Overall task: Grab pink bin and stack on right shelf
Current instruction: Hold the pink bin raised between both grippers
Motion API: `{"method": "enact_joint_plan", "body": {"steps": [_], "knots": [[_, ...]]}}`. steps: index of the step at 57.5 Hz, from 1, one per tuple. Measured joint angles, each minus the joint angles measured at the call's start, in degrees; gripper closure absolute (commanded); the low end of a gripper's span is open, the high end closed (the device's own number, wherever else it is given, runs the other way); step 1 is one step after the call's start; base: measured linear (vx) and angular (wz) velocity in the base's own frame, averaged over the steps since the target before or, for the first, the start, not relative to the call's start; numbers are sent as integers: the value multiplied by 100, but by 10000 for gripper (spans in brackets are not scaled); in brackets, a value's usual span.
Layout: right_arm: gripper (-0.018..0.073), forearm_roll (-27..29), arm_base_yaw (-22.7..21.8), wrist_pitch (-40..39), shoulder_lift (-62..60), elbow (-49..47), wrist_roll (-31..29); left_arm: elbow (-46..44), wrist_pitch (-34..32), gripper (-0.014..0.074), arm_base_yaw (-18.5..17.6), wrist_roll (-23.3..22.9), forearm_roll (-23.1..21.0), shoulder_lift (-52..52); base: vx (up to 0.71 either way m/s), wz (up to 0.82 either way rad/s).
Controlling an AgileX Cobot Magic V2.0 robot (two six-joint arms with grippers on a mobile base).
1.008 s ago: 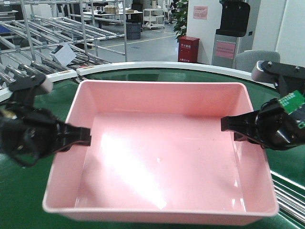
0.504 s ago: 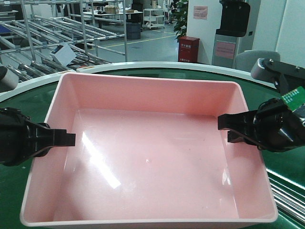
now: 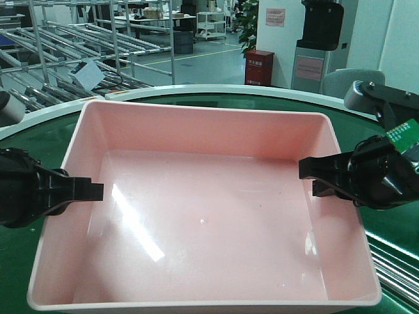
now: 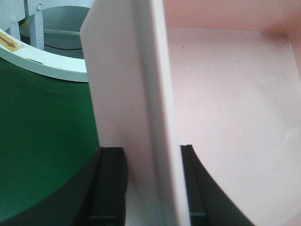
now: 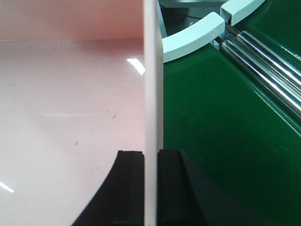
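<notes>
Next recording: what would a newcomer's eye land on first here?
The wide, empty pink bin fills the front view, with green conveyor belt around it. The left gripper and right gripper each clamp a side wall, one finger inside and one outside, seen close up in the wrist views.

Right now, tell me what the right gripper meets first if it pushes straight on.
Probably the pink bin itself: the right gripper clamps its right wall, so pushing on would only drive that wall deeper between its fingers. Depth beyond is unclear.
</notes>
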Motion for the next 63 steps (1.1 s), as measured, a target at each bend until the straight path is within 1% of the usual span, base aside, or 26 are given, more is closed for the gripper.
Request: {"method": "enact_joint_plan", "body": {"steps": [34,63], "knots": [[568,13,0,0,6,0,-5,0,0,601,0,0,7,-11,-3,0],[568,19,0,0,18,0,-5,0,0,601,0,0,16,-11,-23,-9]]}}
